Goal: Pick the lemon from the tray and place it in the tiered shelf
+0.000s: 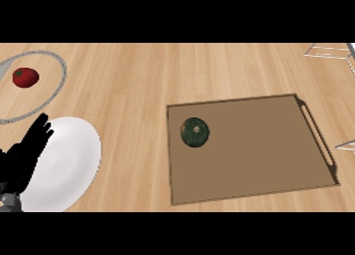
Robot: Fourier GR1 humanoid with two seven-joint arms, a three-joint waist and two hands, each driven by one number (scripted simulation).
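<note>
Head view: the dark green oval fruit (195,132), the task's lemon, lies untouched near the left edge of the brown wooden tray (268,154); the left robot hand (22,154) rests released, fingers straight, over the white round plate (70,164) at the worktop's (151,74) near left corner; the right robot hand is unseen. Best, I judge, to descend from above and close across the fruit's narrow width; the pale wire tiered shelf (335,52) is cut off along the right edge.

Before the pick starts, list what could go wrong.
1. The only fruit in the tray is dark green, so it may not read as a lemon.
2. The shelf is cut off at the right edge; placing could be misjudged.
3. The left hand rests open over the white plate and might knock it.
</note>
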